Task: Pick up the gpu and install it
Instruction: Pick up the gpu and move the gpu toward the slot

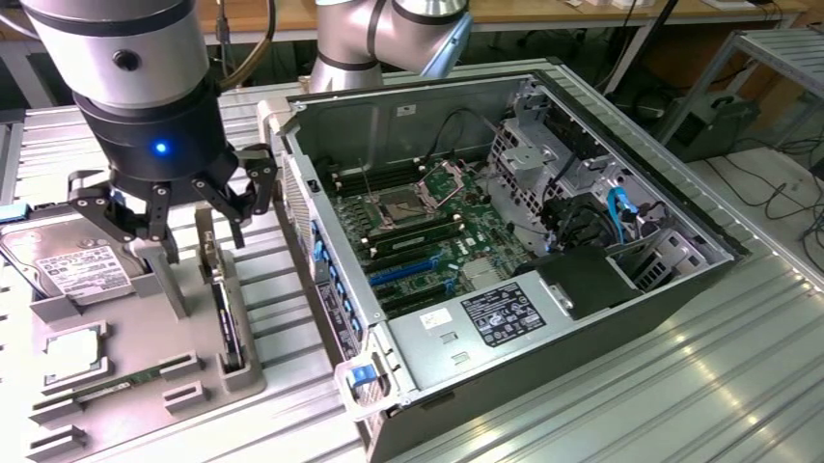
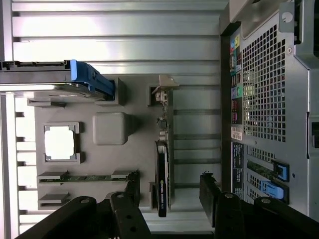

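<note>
Holding nothing, with the end effector (image 1: 191, 230) spread wide above the gpu (image 1: 230, 323), upright in the grey tray (image 1: 135, 333) at eight o'clock from the computer case (image 1: 361, 125), exterior view. Seemingly centred; could clip the bracket (image 2: 163, 87) or tip the gpu if lowered off-line.

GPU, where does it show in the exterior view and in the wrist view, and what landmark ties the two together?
Exterior view: gpu stands on edge in the grey tray, on the exterior view's left, beside the computer case.
Wrist view: gpu on edge between the tray's square block and the case.
Shared landmark: the silver processor in the tray.
</note>
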Robot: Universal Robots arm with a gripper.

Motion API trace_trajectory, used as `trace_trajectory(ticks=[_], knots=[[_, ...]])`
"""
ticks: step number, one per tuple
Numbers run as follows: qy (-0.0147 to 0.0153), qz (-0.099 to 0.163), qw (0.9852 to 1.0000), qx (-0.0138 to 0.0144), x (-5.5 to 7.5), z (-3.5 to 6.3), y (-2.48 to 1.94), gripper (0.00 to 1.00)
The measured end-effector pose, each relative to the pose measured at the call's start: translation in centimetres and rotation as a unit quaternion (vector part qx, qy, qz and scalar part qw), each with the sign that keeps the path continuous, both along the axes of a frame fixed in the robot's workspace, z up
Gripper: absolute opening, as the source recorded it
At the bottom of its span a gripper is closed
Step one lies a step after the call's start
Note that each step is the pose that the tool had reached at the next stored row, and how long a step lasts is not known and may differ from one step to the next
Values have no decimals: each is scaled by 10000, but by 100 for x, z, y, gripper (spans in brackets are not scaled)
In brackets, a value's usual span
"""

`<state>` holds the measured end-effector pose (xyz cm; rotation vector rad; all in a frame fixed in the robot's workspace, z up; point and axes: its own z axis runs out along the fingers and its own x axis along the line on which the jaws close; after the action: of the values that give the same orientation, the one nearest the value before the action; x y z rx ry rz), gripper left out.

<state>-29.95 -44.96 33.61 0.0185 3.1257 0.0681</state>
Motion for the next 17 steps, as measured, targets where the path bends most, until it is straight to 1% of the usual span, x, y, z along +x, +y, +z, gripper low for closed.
trace_trajectory(ticks=[17], knots=[[0, 47, 10000, 0, 0, -78, 0, 60]])
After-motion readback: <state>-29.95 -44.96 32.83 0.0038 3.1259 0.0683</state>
